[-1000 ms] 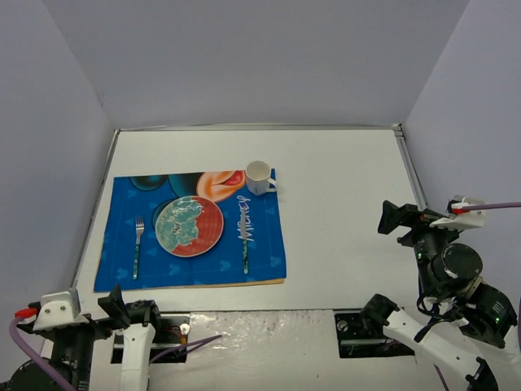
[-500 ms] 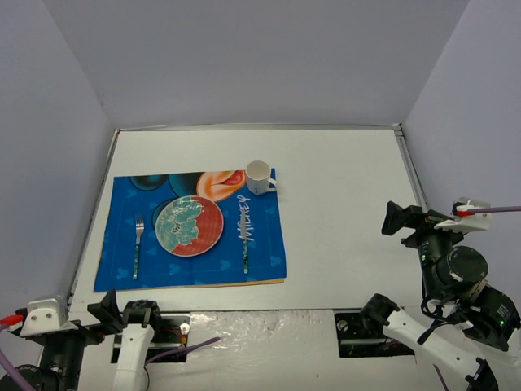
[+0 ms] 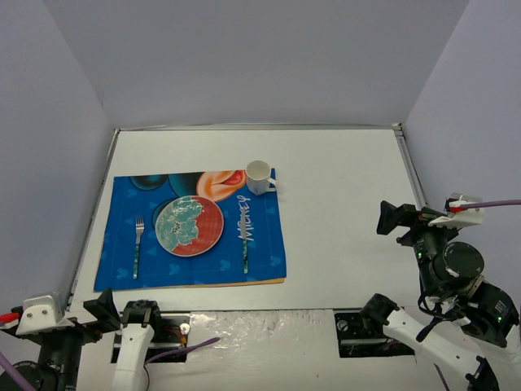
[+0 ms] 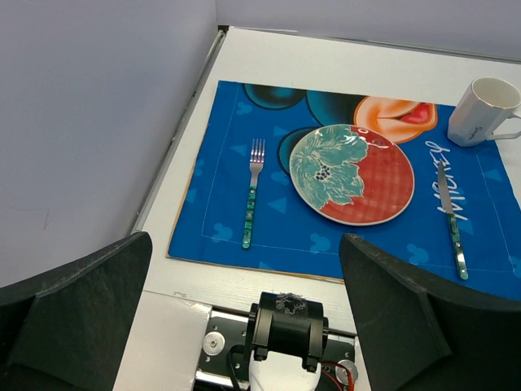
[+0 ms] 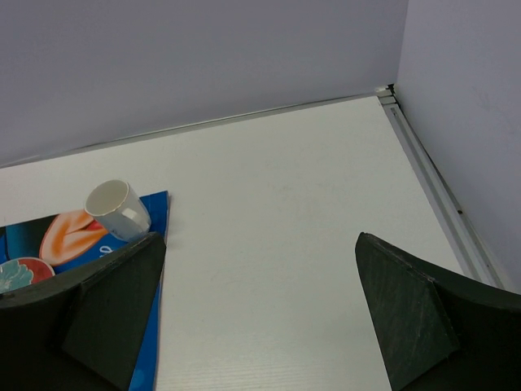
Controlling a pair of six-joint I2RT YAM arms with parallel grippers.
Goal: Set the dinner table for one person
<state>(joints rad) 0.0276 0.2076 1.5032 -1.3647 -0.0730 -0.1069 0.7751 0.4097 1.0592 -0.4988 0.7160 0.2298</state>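
Observation:
The white dinner table (image 3: pixel 342 179) carries a blue Mickey Mouse placemat (image 3: pixel 269 261) at its left. On the mat lie a round teal and red plate (image 3: pixel 189 226), a fork (image 3: pixel 137 244) left of it and a knife (image 3: pixel 244 236) right of it. A white mug (image 3: pixel 259 176) stands at the mat's far right corner. My left gripper (image 3: pixel 104 306) is open and empty, pulled back over the near left edge. My right gripper (image 3: pixel 392 220) is open and empty, raised over the table's right side. The left wrist view shows the plate (image 4: pixel 352 173), fork (image 4: pixel 251 195), knife (image 4: pixel 450 218) and mug (image 4: pixel 486 112).
Grey walls close in the table on the left, far and right sides. A thin metal rim (image 3: pixel 411 175) runs along the edges. The arm bases and a mounting plate (image 3: pixel 269 330) sit at the near edge. The right wrist view shows bare tabletop (image 5: pixel 277 244) and the mug (image 5: pixel 119 209).

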